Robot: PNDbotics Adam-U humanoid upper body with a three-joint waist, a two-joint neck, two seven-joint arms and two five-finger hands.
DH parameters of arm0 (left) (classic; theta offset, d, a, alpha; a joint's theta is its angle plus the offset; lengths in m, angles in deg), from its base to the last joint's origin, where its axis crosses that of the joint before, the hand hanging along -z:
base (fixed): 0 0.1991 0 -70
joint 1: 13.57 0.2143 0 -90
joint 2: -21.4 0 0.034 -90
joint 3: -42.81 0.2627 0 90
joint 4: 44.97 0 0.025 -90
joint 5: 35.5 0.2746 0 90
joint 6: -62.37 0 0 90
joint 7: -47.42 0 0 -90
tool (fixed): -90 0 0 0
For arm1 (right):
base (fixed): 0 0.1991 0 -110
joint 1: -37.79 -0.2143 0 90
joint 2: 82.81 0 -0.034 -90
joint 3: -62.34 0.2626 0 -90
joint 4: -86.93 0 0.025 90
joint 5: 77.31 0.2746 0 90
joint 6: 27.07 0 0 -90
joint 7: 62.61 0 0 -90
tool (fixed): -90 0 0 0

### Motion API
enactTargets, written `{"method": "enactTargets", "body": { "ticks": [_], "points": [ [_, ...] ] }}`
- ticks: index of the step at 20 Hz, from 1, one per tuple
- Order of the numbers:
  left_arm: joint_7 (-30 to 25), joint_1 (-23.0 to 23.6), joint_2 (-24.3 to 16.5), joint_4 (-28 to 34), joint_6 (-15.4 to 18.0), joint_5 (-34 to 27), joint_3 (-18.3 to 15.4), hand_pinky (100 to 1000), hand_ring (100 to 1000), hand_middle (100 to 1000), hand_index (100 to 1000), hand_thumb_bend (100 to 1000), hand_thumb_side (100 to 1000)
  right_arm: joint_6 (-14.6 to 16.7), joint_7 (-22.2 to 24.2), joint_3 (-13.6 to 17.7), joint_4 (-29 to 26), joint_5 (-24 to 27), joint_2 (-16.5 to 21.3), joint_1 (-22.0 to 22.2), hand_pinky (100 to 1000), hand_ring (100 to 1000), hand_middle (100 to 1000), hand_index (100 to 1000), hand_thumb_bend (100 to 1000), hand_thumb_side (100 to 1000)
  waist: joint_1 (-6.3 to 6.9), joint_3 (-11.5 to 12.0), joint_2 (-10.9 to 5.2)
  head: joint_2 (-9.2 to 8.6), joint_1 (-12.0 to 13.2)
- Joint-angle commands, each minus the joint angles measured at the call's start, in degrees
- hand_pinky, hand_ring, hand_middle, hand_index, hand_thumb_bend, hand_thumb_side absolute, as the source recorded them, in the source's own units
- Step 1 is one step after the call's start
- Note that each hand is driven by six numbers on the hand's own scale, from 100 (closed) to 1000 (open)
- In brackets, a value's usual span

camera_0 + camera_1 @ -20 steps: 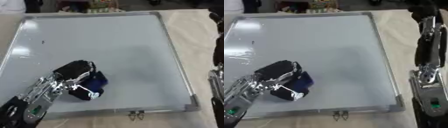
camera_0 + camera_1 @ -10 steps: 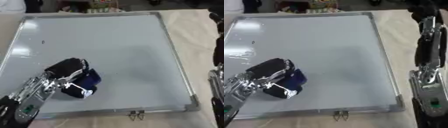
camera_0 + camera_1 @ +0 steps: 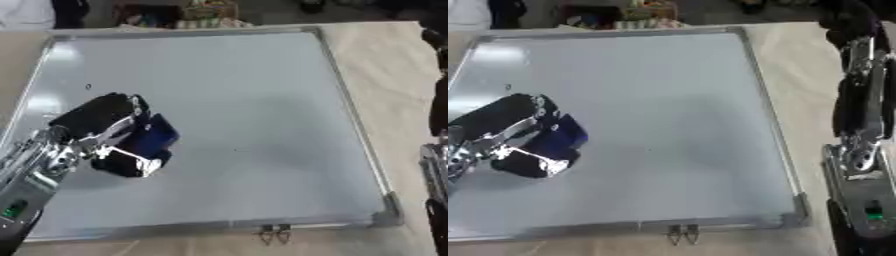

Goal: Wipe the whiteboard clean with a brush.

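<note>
A large whiteboard (image 3: 236, 95) with a silver frame lies flat on the table. A small dark mark (image 3: 87, 86) shows near its left edge. My left hand (image 3: 101, 125) comes in from the lower left, fingers curled round a dark blue brush (image 3: 150, 140) held just above the board's left half. My right arm (image 3: 859, 125) runs along the right edge, off the board; its hand shows at the upper right.
The beige table (image 3: 385, 55) shows to the right of the board and along the front. Two small metal clips (image 3: 273, 232) hang at the board's front edge. Assorted clutter (image 3: 188, 12) sits beyond the far edge.
My left hand has lifted the brush and carried it leftward and a little away from the front edge of the board. The right arm has stayed put.
</note>
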Motion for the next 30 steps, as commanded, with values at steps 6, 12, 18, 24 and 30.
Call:
{"method": "enactTargets", "body": {
  "ticks": [6,12,18,24,30],
  "points": [
    [0.9,-2.1,-6.7,-0.7,-3.3,-3.9,-5.4,496,475,262,155,208,310,0.5,0.0,0.4,-0.6,0.2,1.4,-0.9,863,831,659,880,100,1000,-0.35,-0.7,-0.49,-1.15,1.2],
    [2.1,-4.0,-9.3,-6.0,-4.2,-5.7,-9.0,498,474,258,156,204,316,0.6,0.1,0.3,-0.6,0.2,1.4,-1.2,864,831,658,880,100,1000,-0.48,-1.5,0.18,-2.30,2.7],
    [4.1,-6.3,-10.5,-12.6,-3.9,-5.7,-11.9,501,475,257,158,207,323,0.7,0.3,0.3,-0.6,0.2,1.5,-1.5,865,832,657,881,100,1000,-0.63,-2.2,1.07,-3.69,4.1],
    [7.9,-9.1,-10.1,-21.3,-4.0,-6.1,-16.0,508,474,251,161,191,335,0.9,0.3,0.4,-0.6,0.2,1.4,-1.7,865,833,656,880,100,1000,-0.87,-3.1,1.97,-5.00,5.1],
    [11.6,-11.7,-8.6,-28.9,-3.3,-6.5,-18.7,515,473,246,163,175,353,1.1,0.2,0.4,-0.6,0.1,1.5,-2.0,866,833,654,878,100,1000,-1.29,-4.0,2.81,-5.24,6.4]
  ]
}}
